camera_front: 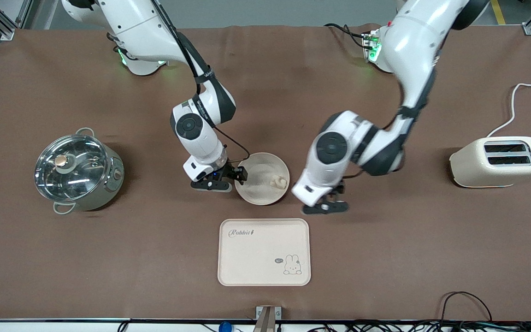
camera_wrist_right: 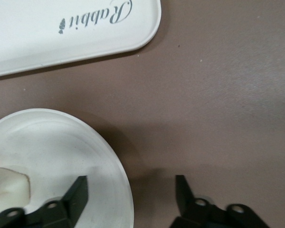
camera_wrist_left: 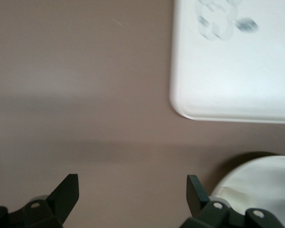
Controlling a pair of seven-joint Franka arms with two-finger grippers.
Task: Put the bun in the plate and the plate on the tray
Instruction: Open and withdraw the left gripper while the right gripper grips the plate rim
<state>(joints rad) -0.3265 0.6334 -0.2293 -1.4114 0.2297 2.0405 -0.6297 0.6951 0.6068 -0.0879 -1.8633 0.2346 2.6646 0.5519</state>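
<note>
Front view, nearest the camera: the tray [camera_front: 264, 252] lies flat on the brown table [camera_front: 385, 258], lettering toward the right arm's end and the rabbit drawing toward the left arm's end. Nothing rests on it.

Farther from the camera than the tray sits the plate [camera_front: 261, 193], apart from the tray with bare table between them. The bun [camera_front: 279, 181] lies inside the plate, toward the edge that faces the left arm's end of the table.

The right gripper [camera_front: 240, 177] is at the plate's rim on the right arm's side. The right wrist view shows its fingers [camera_wrist_right: 78, 194] parted and straddling the rim, one finger over the plate's inner surface and the other over the table outside it. Whether the fingers touch the rim cannot be told. The bun appears in that view just beside the inner finger.

The left gripper [camera_front: 327, 206] is high over bare table beside the plate, toward the left arm's end. The left wrist view shows its fingers [camera_wrist_left: 66, 192] spread wide with nothing between them; the plate's rim and a corner of the tray appear in that view.

Near the right arm's end stands a lidded steel pot [camera_front: 77, 169]. Near the left arm's end stands a cream toaster [camera_front: 498, 161].
</note>
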